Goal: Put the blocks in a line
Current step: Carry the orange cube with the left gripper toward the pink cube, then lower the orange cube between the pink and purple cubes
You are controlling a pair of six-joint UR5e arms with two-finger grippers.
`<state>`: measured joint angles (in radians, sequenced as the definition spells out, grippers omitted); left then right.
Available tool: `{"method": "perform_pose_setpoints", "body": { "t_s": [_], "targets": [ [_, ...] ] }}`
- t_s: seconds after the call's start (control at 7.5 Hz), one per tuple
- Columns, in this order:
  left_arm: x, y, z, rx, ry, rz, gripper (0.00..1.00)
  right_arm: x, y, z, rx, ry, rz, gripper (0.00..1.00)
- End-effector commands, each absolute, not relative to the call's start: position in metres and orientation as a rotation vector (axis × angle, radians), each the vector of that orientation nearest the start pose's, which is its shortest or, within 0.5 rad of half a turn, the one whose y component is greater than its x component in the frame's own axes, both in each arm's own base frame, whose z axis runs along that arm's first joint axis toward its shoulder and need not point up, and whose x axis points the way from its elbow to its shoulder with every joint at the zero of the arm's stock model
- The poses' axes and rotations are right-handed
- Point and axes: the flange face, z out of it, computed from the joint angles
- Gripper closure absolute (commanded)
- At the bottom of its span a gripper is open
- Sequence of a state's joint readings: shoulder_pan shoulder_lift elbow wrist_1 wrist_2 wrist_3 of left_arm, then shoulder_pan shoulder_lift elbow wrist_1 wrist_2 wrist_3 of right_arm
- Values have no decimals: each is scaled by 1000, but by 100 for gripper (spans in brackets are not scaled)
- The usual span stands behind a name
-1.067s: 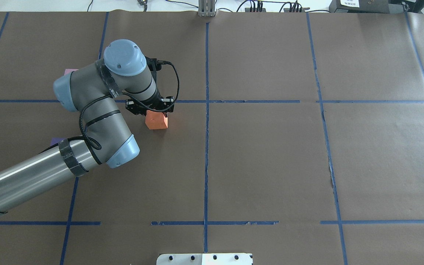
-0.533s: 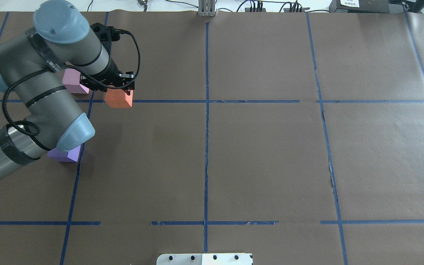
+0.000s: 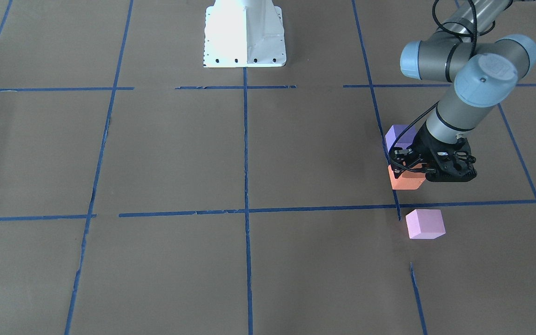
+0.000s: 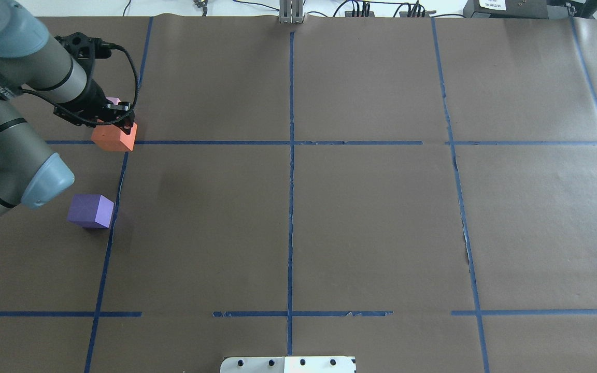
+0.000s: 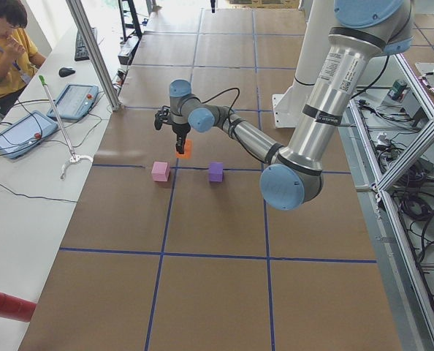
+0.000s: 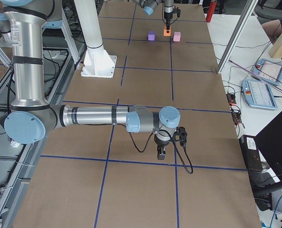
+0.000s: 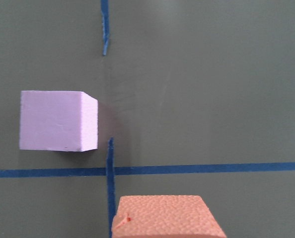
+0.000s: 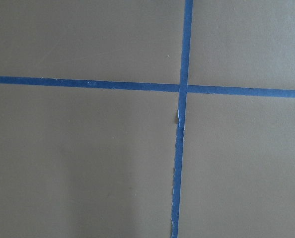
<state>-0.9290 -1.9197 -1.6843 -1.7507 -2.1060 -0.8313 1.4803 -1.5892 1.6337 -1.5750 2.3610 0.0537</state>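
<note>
One rough row runs away from my base (image 3: 244,37): the purple block (image 3: 400,135) on the near side of the orange block (image 3: 405,182), the pink block (image 3: 425,224) on its far side, both on the table (image 3: 203,153). My left pincer (image 3: 408,172) is clamped on the orange block. I cannot tell how open my right pincer (image 6: 161,153) is.

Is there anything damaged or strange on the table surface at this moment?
Slightly: the blue tape grid has gaps in the horizontal line nearest the robot, and the brown paper looks torn beside the right-hand vertical line.
</note>
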Motion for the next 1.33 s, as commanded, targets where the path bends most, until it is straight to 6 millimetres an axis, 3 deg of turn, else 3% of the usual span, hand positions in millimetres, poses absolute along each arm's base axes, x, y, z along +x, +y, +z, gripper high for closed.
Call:
{"method": "perform_pose_setpoints", "body": {
  "t_s": [0.0, 0.27, 0.4, 0.67, 1.2],
  "targets": [
    [299, -542, 438, 98, 796, -12, 66, 18, -490, 636, -18, -791, -51, 0],
    [307, -546, 475, 101, 802, -8, 65, 18, -490, 636, -19, -791, -51, 0],
    [311, -549, 483, 93, 799, -8, 65, 18, -490, 636, -18, -791, -51, 0],
    [316, -553, 490, 93, 800, -8, 65, 18, -490, 636, -19, -791, -51, 0],
    [317, -551, 478, 77, 822, -40, 65, 18, -490, 636, -18, -791, -51, 0]
  ]
}}
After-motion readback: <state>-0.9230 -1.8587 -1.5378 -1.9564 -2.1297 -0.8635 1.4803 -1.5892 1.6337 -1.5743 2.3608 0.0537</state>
